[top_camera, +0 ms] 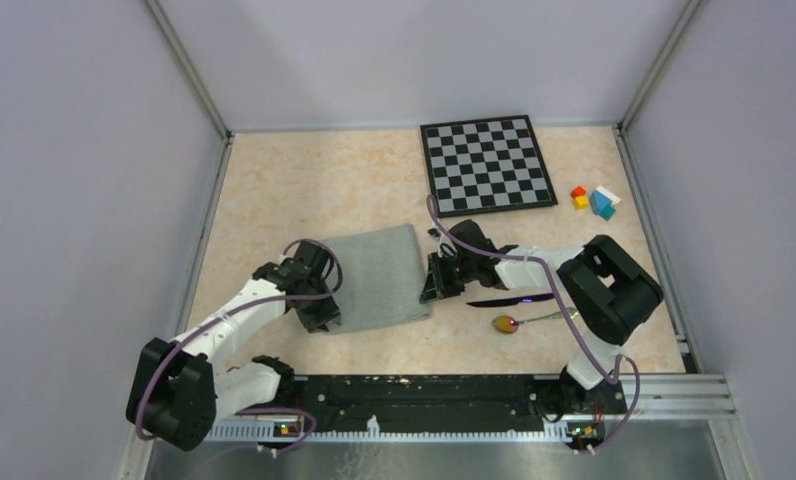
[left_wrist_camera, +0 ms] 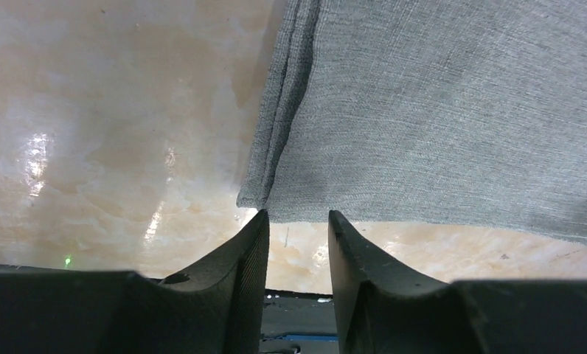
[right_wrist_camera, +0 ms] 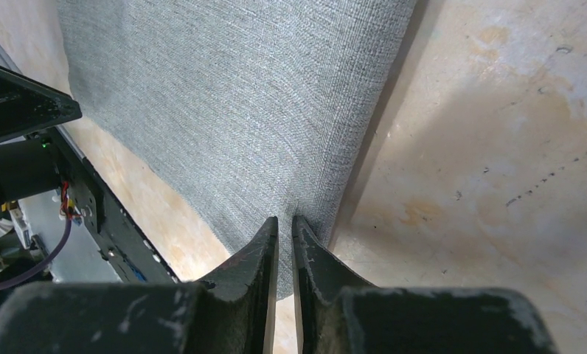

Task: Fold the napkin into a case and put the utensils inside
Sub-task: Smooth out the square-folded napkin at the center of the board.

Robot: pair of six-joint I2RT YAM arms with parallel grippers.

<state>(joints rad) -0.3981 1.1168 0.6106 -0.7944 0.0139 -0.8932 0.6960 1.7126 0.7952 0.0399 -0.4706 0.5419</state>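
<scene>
The grey-green napkin (top_camera: 374, 276) lies flat around the middle of the tabletop (top_camera: 304, 190), a little left of centre and nearer the near edge than the far one. The left wrist view shows stacked layers along its left side, so it appears to be folded once at least. It remains a broad rectangle, though, and probably needs another fold before it is narrow enough to take cutlery.

Both arms work the cloth's near edge, one at each end, which suits lifting that edge evenly and carrying it over.

- **Right claw** (right_wrist_camera: 285, 220): its fingers are drawn almost together with cloth between them, clamped on the napkin close to its near right corner. A slight pucker shows just ahead of the tips.
- **Left claw** (left_wrist_camera: 296, 216): it stands apart at the near left corner. Bare tabletop is visible in the gap, and the cloth's corner sits just at one fingertip — lined up for a pinch, not yet gripping.

The dark knife (top_camera: 509, 299) and the spoon (top_camera: 522, 321) lie side by side toward the near right of the tabletop, between the napkin and the right arm's base. That keeps them out of the fold's way yet close for loading.

The chessboard (top_camera: 487, 165) sits at the far edge and the coloured blocks (top_camera: 594, 201) near the right edge — both well apart from the work.
</scene>
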